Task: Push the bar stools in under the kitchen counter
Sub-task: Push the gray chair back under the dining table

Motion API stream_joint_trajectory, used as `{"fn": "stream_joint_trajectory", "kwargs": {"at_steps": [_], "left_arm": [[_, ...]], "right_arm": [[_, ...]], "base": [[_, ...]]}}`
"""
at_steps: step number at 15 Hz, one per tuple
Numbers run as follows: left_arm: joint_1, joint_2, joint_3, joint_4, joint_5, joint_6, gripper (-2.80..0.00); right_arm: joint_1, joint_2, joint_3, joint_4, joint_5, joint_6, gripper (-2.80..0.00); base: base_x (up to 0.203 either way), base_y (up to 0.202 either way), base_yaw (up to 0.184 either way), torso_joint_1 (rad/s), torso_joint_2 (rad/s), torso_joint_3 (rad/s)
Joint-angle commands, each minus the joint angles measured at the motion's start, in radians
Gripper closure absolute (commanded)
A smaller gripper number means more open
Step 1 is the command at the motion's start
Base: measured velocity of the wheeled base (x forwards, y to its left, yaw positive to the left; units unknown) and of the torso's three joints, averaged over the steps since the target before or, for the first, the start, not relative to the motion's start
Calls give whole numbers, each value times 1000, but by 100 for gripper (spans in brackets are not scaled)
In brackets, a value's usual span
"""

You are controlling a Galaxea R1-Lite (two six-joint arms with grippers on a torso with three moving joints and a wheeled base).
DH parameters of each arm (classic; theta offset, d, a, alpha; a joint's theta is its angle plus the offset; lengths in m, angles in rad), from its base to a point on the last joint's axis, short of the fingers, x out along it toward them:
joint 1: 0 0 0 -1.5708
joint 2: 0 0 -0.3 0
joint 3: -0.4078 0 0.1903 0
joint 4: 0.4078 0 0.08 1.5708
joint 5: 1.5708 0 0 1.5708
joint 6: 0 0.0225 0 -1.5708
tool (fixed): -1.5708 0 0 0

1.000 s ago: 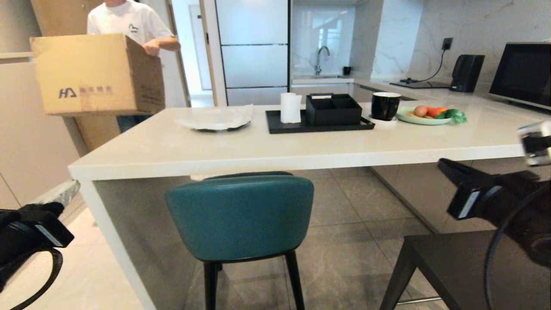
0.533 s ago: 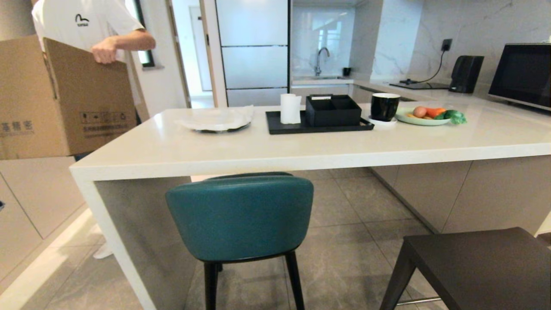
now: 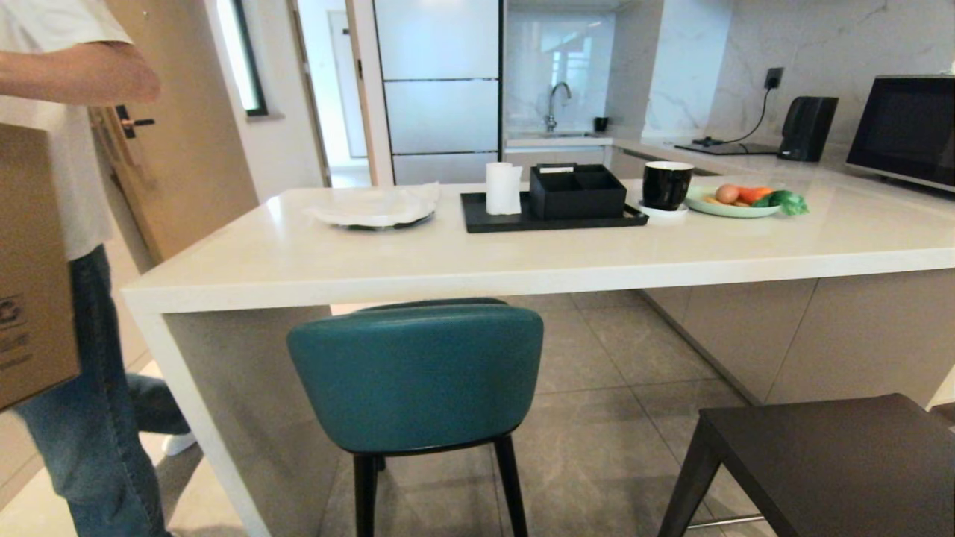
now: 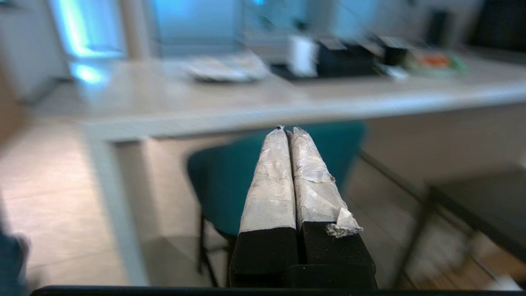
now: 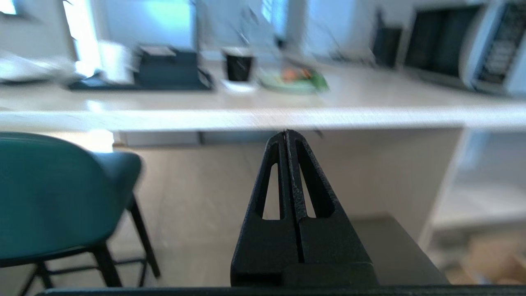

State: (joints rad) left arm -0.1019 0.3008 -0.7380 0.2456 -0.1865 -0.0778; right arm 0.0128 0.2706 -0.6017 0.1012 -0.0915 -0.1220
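Observation:
The teal bar stool (image 3: 415, 377) stands with its padded back just below the edge of the off-white kitchen counter (image 3: 477, 265), its seat partly under the slab. The dark grey stool (image 3: 828, 462) stands at the lower right, out from the counter. Neither arm shows in the head view. My left gripper (image 4: 287, 130) is shut and empty, level, pointing toward the teal stool (image 4: 222, 185) from a distance. My right gripper (image 5: 287, 132) is shut and empty, pointing at the gap under the counter (image 5: 263, 117), with the grey stool (image 5: 394, 250) below it and the teal stool (image 5: 53, 193) off to one side.
A person (image 3: 82, 388) in jeans carrying a cardboard box (image 3: 30, 283) walks past the counter's left end panel (image 3: 224, 418). On the counter are a plate (image 3: 377, 209), a black tray with a box (image 3: 552, 205), a mug (image 3: 666, 183) and a dish of vegetables (image 3: 746, 200). A microwave (image 3: 906, 127) sits far right.
Both arms have dropped out of the head view. The person with the box has walked from behind the counter toward me along its left end. The stools have not moved.

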Motion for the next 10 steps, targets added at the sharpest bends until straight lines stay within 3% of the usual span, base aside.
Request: {"fn": "stream_joint_trajectory", "kwargs": {"at_steps": [1, 2, 4, 7, 10], "left_arm": [[-3, -16, -61, 23, 86, 2, 0], [19, -15, -84, 48, 130, 5, 0], [120, -34, -90, 86, 133, 6, 0], [110, -166, -20, 122, -31, 10, 0], [103, -287, 79, 229, -50, 35, 0]], "right_arm": [[-5, -68, -7, 2, 19, 3, 0], [1, -57, -17, 2, 17, 6, 0], [13, -30, -46, 2, 17, 8, 0], [11, -86, -16, 3, 91, 8, 0], [-4, -205, 35, 76, 155, 4, 0]], "base": [[0, 0, 0, 0, 0, 0], [0, 0, 0, 0, 0, 0], [0, 0, 0, 0, 0, 0], [0, 0, 0, 0, 0, 0], [0, 0, 0, 0, 0, 0]]}}
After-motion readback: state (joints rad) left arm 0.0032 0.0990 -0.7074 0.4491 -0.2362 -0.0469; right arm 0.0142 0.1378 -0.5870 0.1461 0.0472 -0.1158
